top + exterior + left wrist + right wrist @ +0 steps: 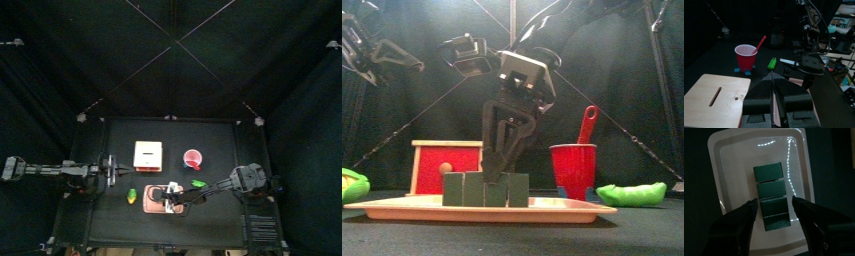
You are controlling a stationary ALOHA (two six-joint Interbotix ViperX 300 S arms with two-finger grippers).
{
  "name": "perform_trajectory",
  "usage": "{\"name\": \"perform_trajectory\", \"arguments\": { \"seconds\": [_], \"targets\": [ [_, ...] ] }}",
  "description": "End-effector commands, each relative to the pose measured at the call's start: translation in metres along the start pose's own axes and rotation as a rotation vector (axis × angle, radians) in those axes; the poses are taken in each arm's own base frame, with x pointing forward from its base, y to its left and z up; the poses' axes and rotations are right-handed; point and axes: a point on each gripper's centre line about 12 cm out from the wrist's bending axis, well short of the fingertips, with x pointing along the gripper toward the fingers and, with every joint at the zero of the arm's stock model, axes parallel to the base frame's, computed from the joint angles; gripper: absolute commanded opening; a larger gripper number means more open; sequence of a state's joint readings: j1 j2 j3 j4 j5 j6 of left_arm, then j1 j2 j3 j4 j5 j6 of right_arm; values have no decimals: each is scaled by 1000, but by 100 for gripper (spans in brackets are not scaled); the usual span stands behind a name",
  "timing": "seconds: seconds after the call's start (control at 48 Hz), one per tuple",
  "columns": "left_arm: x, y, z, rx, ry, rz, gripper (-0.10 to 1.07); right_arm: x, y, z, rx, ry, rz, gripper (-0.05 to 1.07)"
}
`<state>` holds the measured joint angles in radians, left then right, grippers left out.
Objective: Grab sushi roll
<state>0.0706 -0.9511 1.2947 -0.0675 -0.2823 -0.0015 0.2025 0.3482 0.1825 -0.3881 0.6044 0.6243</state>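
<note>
A row of dark green sushi roll pieces (772, 189) lies on a pale pink tray (731, 158). It also shows in the front view (485, 188) on the tray (569, 207). My right gripper (775, 214) is open and hangs low over the row, with one jaw on each side of the piece next to the one at the end nearest the wrist camera. In the front view it (500, 160) reaches down over the pieces. In the top view it (171, 199) is over the tray (151, 205). My left gripper (774, 95) is partly open and empty, held up left of the wooden box.
A wooden box (147, 153) with a slot stands behind the tray, and a red cup (193, 157) with a red spoon (588, 122) is to its right. Green toy vegetables lie right (633, 193) and left (353, 185) of the tray.
</note>
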Motion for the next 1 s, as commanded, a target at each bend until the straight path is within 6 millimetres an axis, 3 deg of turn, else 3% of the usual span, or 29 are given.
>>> {"name": "perform_trajectory", "arguments": {
  "seconds": [0.0, 0.396, 0.583, 0.979],
  "targets": [
    [2, 0, 4, -2, -14, 2, 42, -33, -5, 22, 26, -76, 15, 90],
    [2, 0, 5, 0, -16, 3, 42, -62, -34, 24, 81, -78, -21, 90],
    [2, 0, 5, 0, -16, 3, 42, -60, -39, 22, 125, -60, -8, 90],
    [1, 1, 4, 0, -14, 6, 42, -43, -30, 18, 139, -53, 30, 90]
  ]
}}
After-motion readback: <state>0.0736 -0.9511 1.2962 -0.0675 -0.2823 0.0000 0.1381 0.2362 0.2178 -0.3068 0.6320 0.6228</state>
